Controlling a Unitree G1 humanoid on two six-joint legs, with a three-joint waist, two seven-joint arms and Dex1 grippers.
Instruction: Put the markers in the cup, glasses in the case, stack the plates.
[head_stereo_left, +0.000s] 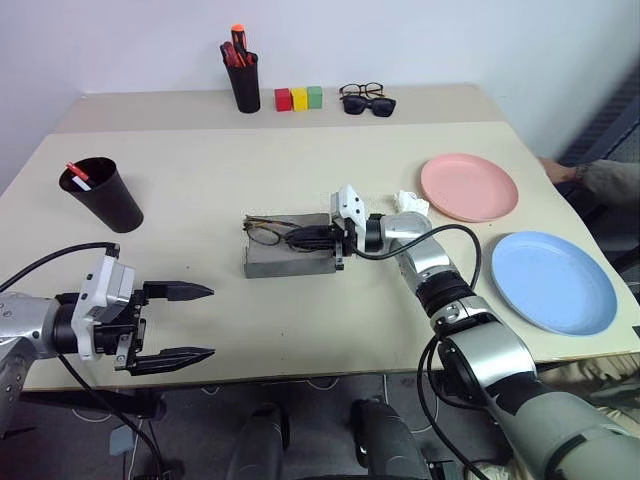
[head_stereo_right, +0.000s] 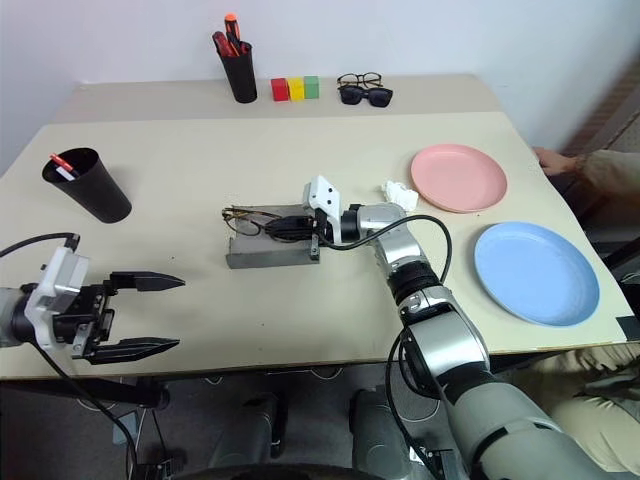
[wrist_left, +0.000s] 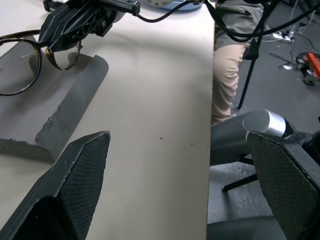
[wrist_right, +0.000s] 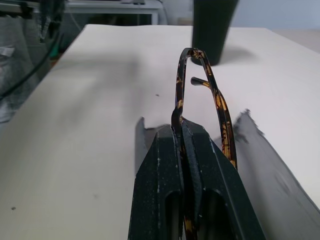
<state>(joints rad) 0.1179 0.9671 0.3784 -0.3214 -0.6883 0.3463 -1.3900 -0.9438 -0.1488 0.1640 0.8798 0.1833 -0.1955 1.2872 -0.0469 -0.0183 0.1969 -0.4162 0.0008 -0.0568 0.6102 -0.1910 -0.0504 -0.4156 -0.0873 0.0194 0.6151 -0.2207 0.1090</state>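
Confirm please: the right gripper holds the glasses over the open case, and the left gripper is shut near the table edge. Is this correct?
Not quite. The left gripper is open, fingers wide apart, as the left eye view shows. The rest holds: the right gripper is shut on the glasses over the open case.

Pale beige bench (head_stereo_left: 300, 330), wide, matte top. A second bench (head_stereo_left: 150, 108) of the same colour butts against its far edge, seam running left to right. Plain white wall (head_stereo_left: 450, 40) behind, no windows in sight. Light even, soft shadows. Grey floor (wrist_left: 280, 80) past the near edge, cables (wrist_left: 290, 35) trailing on it. Dark chair legs (wrist_left: 247, 70) stand beside the bench. A seated person's sleeve (head_stereo_left: 610, 180) at the far right edge.
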